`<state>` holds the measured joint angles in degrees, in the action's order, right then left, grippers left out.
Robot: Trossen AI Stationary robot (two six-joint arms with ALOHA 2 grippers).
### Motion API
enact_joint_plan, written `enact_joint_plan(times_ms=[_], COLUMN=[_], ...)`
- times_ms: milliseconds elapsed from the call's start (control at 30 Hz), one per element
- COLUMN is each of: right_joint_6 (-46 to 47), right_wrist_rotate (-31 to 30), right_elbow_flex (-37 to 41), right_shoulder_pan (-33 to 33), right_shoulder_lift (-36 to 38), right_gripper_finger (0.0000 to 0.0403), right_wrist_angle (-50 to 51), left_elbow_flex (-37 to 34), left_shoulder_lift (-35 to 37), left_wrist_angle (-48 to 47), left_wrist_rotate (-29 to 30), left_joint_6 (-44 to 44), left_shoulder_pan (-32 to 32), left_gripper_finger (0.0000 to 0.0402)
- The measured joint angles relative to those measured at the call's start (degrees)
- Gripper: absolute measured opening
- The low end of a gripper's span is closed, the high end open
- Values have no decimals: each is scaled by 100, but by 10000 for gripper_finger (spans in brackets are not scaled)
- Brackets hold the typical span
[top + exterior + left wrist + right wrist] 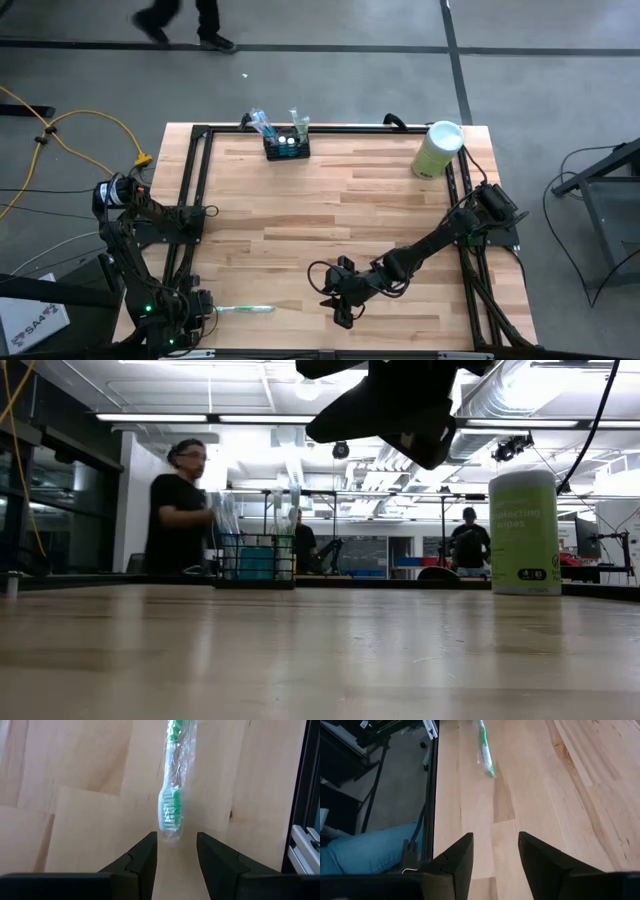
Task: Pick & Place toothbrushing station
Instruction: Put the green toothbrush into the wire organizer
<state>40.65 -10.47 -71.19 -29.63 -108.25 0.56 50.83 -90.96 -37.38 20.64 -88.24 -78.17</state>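
The toothbrushing station [286, 146], a small black slotted holder with wrapped brushes standing in it, sits at the table's far edge; it also shows in the low view [255, 560]. A green and white toothbrush in clear wrap [243, 310] lies flat near the front left; its bristle end [171, 810] is just ahead of my open left gripper [176, 855], which does not touch it. My right gripper [338, 305] is open and empty above the table's front middle, and its wrist view shows the toothbrush [484, 747] farther off.
A pale green cylinder with a white lid [438, 148] stands at the far right corner. Black frame rails [195, 180] run along the table's left, far and right sides. A person [180, 510] stands beyond the far edge. Bare wood lies in the table's middle.
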Motion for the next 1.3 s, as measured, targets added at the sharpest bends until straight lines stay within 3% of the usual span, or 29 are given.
enact_joint_plan(times_ms=[467, 900, 1300], right_joint_6=[13, 17, 15], right_wrist_rotate=[12, 14, 14], right_elbow_flex=[0, -1, 0], right_shoulder_pan=[0, 0, -15], right_shoulder_lift=[0, 0, 0], right_gripper_finger=[148, 148, 148], right_wrist_angle=[-2, -2, 0], left_elbow_flex=[0, 0, 0], left_shoulder_lift=[0, -2, -2], left_wrist_angle=[-15, -31, -25], left_wrist_rotate=[35, -1004, -938], left_joint_6=[11, 594, 596], left_shoulder_pan=[0, 564, 575], left_gripper_finger=[133, 133, 133])
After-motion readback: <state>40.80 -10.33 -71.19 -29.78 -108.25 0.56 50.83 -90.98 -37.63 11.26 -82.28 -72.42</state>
